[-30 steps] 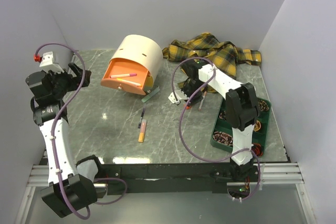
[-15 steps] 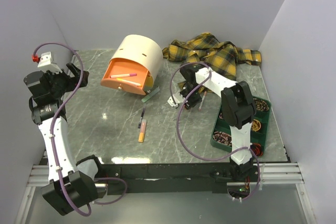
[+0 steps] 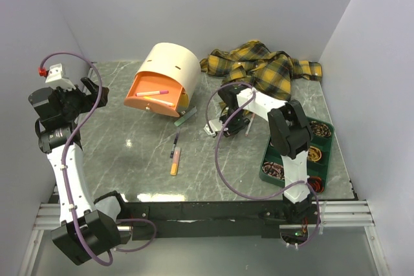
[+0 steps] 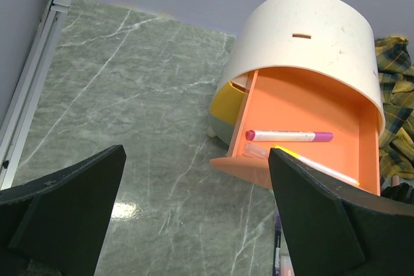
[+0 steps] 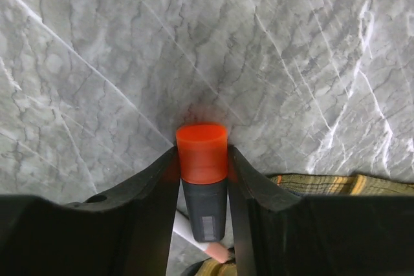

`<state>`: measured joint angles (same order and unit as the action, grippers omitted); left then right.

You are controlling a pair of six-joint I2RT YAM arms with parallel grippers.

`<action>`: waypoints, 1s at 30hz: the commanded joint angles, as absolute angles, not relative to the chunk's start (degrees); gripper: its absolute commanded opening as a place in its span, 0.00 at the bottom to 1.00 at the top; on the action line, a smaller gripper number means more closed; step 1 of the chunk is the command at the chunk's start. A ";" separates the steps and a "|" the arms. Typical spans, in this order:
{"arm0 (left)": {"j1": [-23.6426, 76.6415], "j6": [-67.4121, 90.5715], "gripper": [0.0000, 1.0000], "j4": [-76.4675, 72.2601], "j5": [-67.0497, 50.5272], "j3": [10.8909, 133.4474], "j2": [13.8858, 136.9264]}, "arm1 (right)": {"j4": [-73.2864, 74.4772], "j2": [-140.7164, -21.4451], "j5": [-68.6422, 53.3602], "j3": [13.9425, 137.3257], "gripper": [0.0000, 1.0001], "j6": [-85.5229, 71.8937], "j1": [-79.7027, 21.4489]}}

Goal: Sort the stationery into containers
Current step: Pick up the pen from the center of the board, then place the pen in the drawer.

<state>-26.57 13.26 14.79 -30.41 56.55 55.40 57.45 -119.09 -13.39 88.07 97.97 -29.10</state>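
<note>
My right gripper (image 5: 202, 159) is closing on a dark marker with an orange cap (image 5: 202, 153) that lies on the marble table; it also shows in the top view (image 3: 228, 119). A white pen with a pink tip (image 5: 197, 240) lies under it. The cream drum box (image 3: 169, 69) has its orange drawer (image 3: 155, 98) open, with a pink marker (image 4: 289, 136) and a yellow highlighter (image 4: 320, 165) inside. A dark pen (image 3: 175, 143) and an orange highlighter (image 3: 174, 161) lie on the table. My left gripper (image 4: 194, 218) is open and empty, left of the drawer.
The plaid shirt (image 3: 272, 63) lies at the back right, close behind my right gripper. The dark green tray (image 3: 266, 171) at the right holds coiled rubber bands. A pale green strip (image 3: 186, 116) lies by the drum box's foot.
My right gripper has moved down to the orange-capped marker. The left arm has barely moved.
</note>
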 commanded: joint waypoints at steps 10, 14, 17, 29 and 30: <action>-27.07 15.56 1.00 11.07 -32.43 57.57 54.93 | 58.53 -114.62 -15.98 87.87 0.24 91.85 -30.67; -26.98 15.91 0.99 10.90 -32.69 57.48 54.41 | 64.50 -107.69 -24.24 94.99 0.22 87.47 -30.85; -26.98 16.61 1.00 10.20 -32.87 56.78 53.79 | 66.88 -103.90 -31.62 101.67 0.20 83.17 -31.11; -26.98 18.02 0.99 8.79 -33.22 56.78 53.26 | 31.41 -102.47 -54.13 111.79 0.17 39.58 -31.55; -26.90 18.02 0.99 8.96 -33.22 57.13 53.09 | 26.59 -103.52 -54.31 113.45 0.17 37.03 -31.81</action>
